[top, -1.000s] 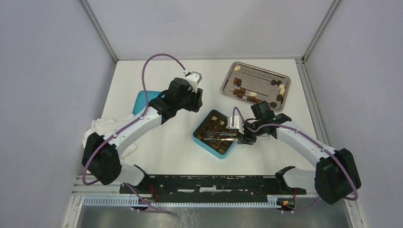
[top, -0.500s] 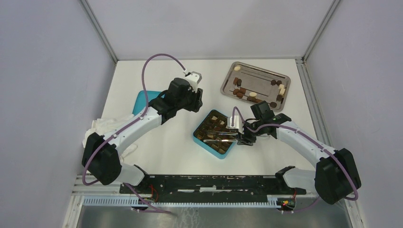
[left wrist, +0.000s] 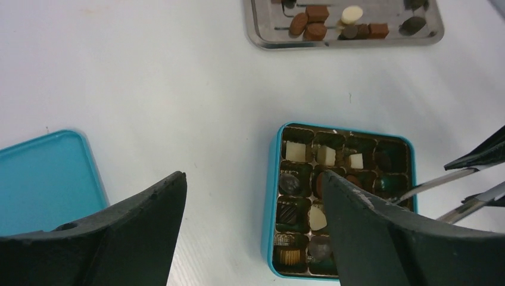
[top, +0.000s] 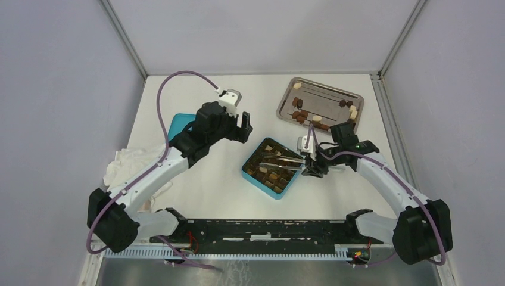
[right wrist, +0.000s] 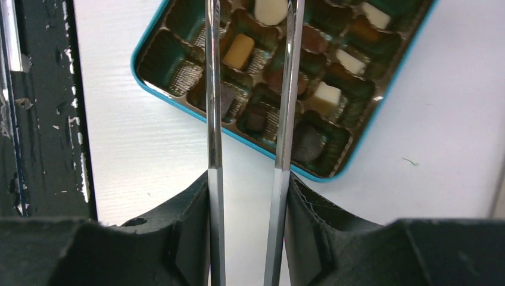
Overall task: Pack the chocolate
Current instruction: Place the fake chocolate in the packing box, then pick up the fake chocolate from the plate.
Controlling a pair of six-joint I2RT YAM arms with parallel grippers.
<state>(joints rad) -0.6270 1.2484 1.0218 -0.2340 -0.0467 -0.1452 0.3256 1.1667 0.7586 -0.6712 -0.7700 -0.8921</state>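
Presently on the white table (top: 208, 179), item by item:

1. Teal box (top: 249, 177): square, open, centre of the table, with a brown gridded insert.
2. Boxed chocolates (left wrist: 324, 156): cream, tan and dark pieces, one to a cell. Most cells are filled; a few near one corner show a bare ribbed floor in the right wrist view.
3. Steel tray (left wrist: 393, 12): at the far right of the table, apart from the box.
4. Tray chocolates (top: 309, 116): about a dozen loose pieces, brown, dark and cream, grouped along the near edge and right end.
5. Tweezers (top: 280, 159): long, metal, reaching across the box from its right side, the two arms apart. Whether the tips hold a piece cannot be told.
6. Right gripper (right wrist: 247, 190): just right of the box, fingers closed on the tweezers, one arm against each finger.
7. Left gripper (left wrist: 251, 179): jaws spread wide, holding nothing, above bare table left of and beyond the box.
8. Teal lid (left wrist: 41, 179): flat on the table, left of the box and apart from it, partly under the left arm.
9. White cloth (top: 128, 159): crumpled, at the table's left edge.
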